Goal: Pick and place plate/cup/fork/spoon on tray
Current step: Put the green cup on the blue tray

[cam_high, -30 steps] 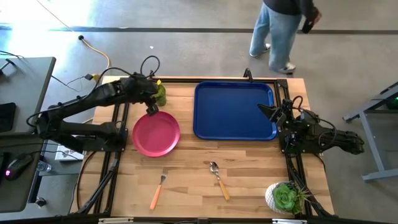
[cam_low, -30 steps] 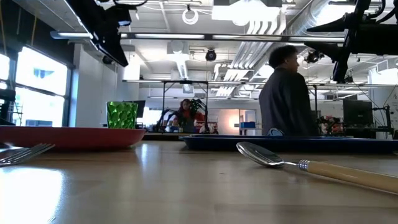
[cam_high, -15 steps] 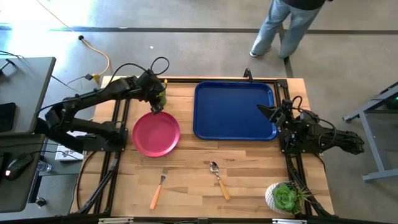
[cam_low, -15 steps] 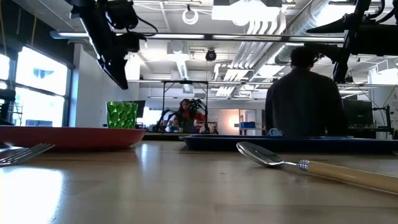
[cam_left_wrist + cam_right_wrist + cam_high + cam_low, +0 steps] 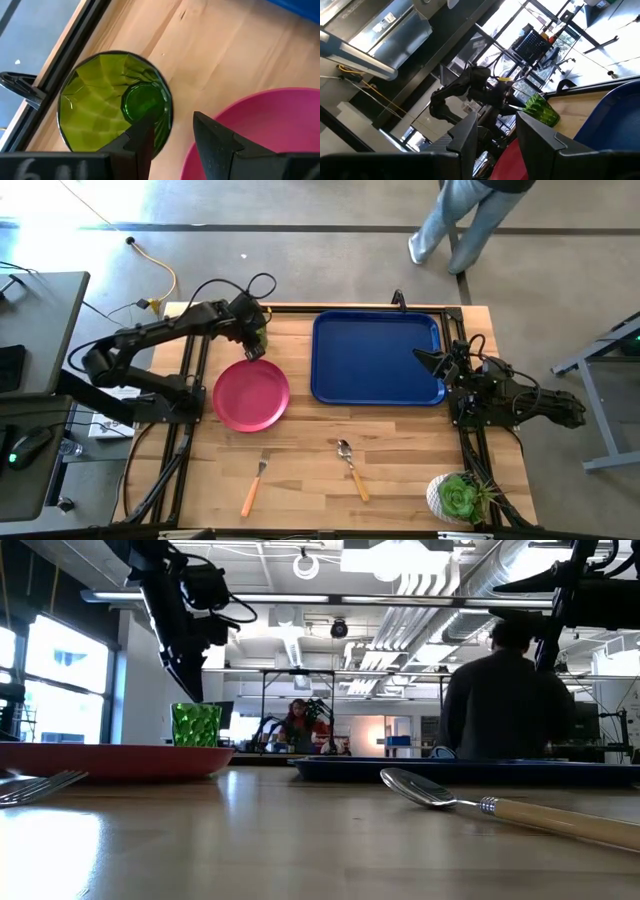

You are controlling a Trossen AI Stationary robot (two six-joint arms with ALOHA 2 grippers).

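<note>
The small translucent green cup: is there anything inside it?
The small translucent green cup looks empty: its faceted walls and round base show. The left end effector, open, hides part of its rim.

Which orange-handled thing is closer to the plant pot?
The spoon, with the rounded bowl. It lies nearer the potted plant at the table's corner than the fork, which has tines and lies below the pink plate.
</note>
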